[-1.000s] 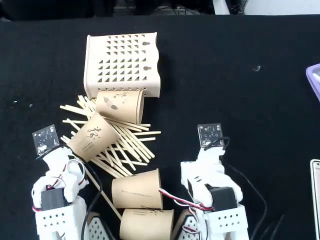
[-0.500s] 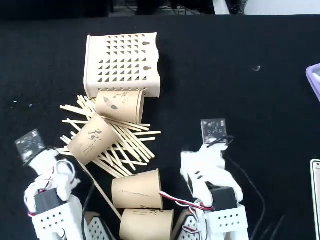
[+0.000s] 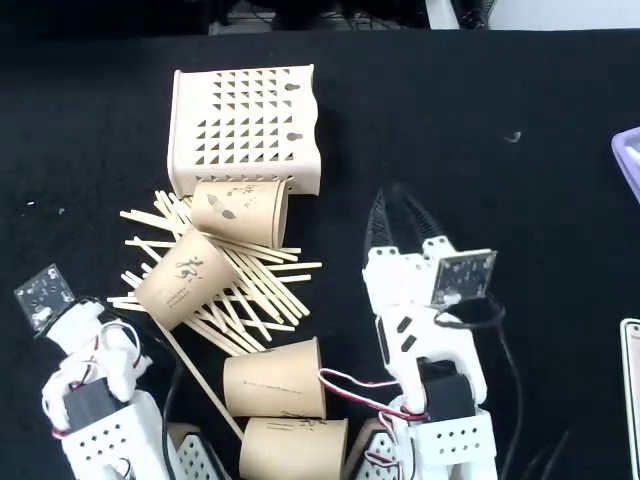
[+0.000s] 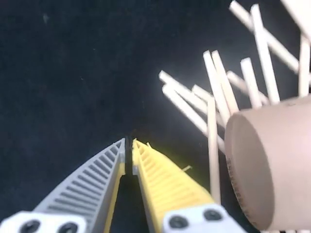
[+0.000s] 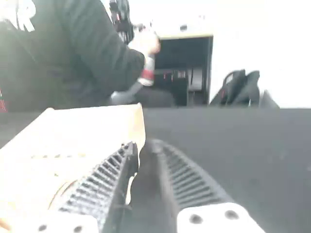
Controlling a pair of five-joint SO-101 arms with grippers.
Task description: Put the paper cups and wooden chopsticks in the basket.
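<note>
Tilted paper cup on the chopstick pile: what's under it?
That paper cup lies on crossed wooden chopsticks; their ends stick out on both sides. How many run beneath, and whether it touches the table, the cup itself hides.

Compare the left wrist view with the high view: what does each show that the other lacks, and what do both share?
Left wrist view: the left gripper, shut. High view: the basket and three further paper cups. Both: the scattered chopsticks and the paper cup nearest that gripper.
</note>
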